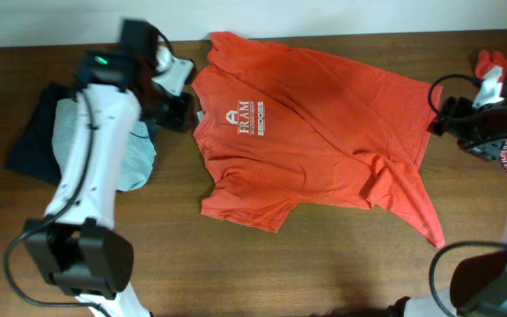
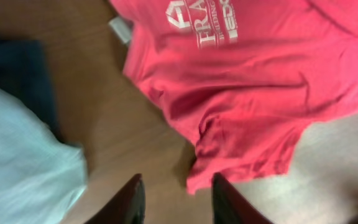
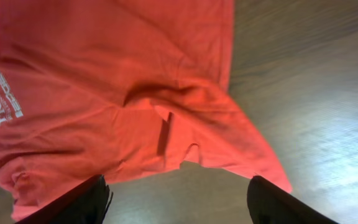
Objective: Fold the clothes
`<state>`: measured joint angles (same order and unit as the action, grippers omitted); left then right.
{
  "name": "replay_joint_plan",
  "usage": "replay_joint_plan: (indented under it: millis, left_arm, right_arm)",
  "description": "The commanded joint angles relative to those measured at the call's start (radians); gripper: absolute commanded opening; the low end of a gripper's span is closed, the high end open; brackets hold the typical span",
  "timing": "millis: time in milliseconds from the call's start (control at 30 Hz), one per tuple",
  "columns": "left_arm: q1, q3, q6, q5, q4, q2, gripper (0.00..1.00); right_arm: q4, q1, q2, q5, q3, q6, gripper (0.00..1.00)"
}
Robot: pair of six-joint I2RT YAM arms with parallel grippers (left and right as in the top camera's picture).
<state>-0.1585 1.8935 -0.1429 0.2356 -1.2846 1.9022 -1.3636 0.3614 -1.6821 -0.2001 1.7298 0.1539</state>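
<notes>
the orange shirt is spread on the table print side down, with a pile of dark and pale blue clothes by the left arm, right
No: the orange shirt lies print side up; the overhead view shows its white lettering. The rest holds: spread on the table, pile of dark and pale blue clothes by the left arm.

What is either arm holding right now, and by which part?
Nothing is held. The left gripper and right gripper both have open, empty jaws, and the T-shirt lies loose on the table.
</notes>
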Motion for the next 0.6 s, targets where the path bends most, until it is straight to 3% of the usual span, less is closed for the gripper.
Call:
replay_joint_plan:
  millis: [0,267,467,567]
  left_arm:
    - [-0.039,-0.21,-0.014,0.008,0.126,-0.003,0.44]
    - [-0.044,-0.527,0.117,0.041,0.422,0.017,0.51]
    - [-0.044,-0.568,0.132,0.08,0.506,0.106,0.56]
    - [-0.044,-0.568,0.154,0.106,0.523,0.166,0.53]
  right_arm:
    - [0.023,0.005,-0.039,-0.095,-0.063,0.0,0.79]
    - [0.082,0.005,-0.046,-0.156,-0.134,-0.023,0.87]
    - [0.088,0.005,-0.046,-0.156,-0.134,-0.022,0.88]
    - [0.088,0.005,-0.046,-0.156,-0.134,-0.022,0.88]
